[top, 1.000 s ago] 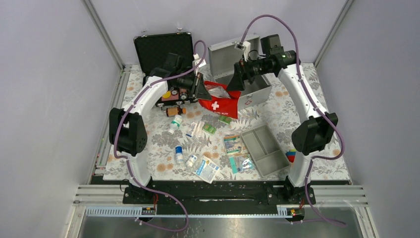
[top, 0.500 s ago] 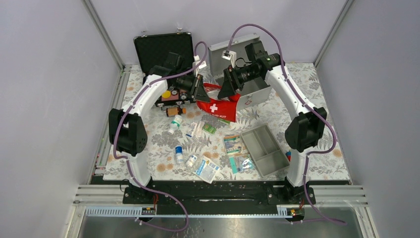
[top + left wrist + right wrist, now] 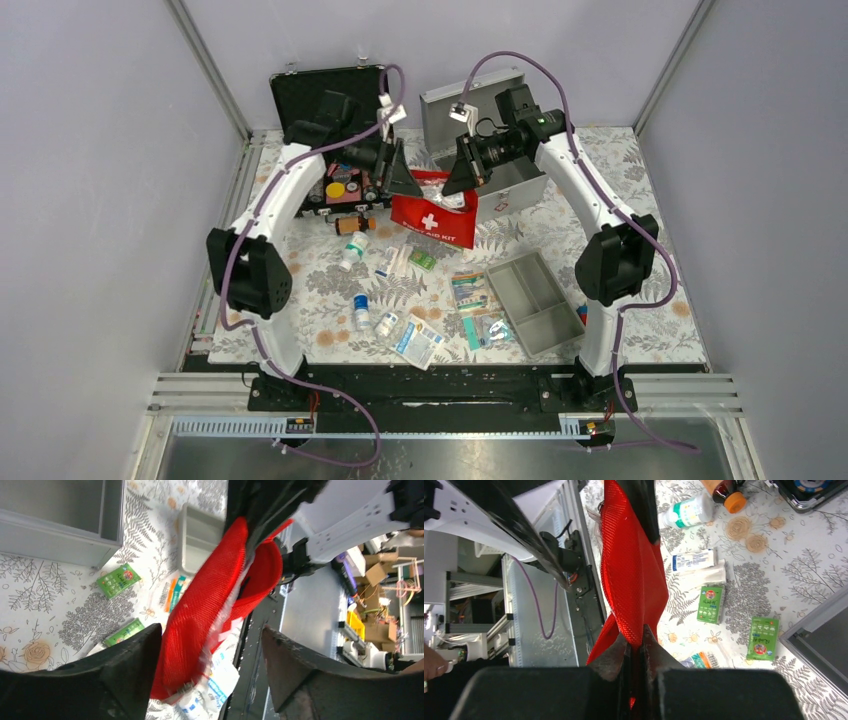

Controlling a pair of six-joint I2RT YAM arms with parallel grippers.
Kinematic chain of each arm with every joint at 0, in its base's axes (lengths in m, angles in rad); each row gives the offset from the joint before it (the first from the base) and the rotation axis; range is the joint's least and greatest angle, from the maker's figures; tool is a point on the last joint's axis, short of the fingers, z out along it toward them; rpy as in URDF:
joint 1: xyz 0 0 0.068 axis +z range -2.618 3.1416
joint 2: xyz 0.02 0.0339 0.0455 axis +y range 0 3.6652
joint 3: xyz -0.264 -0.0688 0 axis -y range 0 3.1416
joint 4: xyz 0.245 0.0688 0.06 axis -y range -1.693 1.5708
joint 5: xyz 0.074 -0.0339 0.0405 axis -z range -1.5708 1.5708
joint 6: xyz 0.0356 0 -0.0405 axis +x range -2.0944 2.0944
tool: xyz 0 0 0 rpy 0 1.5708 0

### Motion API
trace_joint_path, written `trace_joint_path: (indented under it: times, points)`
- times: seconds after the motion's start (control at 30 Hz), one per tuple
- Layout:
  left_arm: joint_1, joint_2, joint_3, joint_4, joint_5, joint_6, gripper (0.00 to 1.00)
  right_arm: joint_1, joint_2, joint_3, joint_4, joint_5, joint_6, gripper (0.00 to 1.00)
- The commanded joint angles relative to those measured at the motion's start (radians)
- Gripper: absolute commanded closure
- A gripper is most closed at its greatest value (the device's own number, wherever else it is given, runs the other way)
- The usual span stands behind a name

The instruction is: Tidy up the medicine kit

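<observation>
The grey-silver metal box (image 3: 512,188) stands open at the upper centre of the top view, and its grey divided tray (image 3: 535,300) lies apart at the lower right. Just left of the box, the right gripper (image 3: 636,645) is pinched tight on a flat red pouch (image 3: 432,220). The left gripper (image 3: 210,630) is spread wide, with the pouch between its fingers.

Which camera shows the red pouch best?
The top view: the pouch faces it, white cross and lettering showing. Both wrist views catch only its red fabric edge-on, no cross.
</observation>
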Motion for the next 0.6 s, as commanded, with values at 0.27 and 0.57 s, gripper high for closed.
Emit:
trace_joint_path:
  times: [0.27, 0.57]
  points:
    - [0.072, -0.208, -0.160, 0.065, 0.102, 0.236, 0.14, -0.036, -0.018, 0.127, 0.000, -0.262, 0.161, 1.00]
    - [0.019, -0.152, -0.144, 0.162, 0.164, 0.182, 0.58, -0.036, -0.024, 0.065, 0.192, -0.219, 0.319, 1.00]
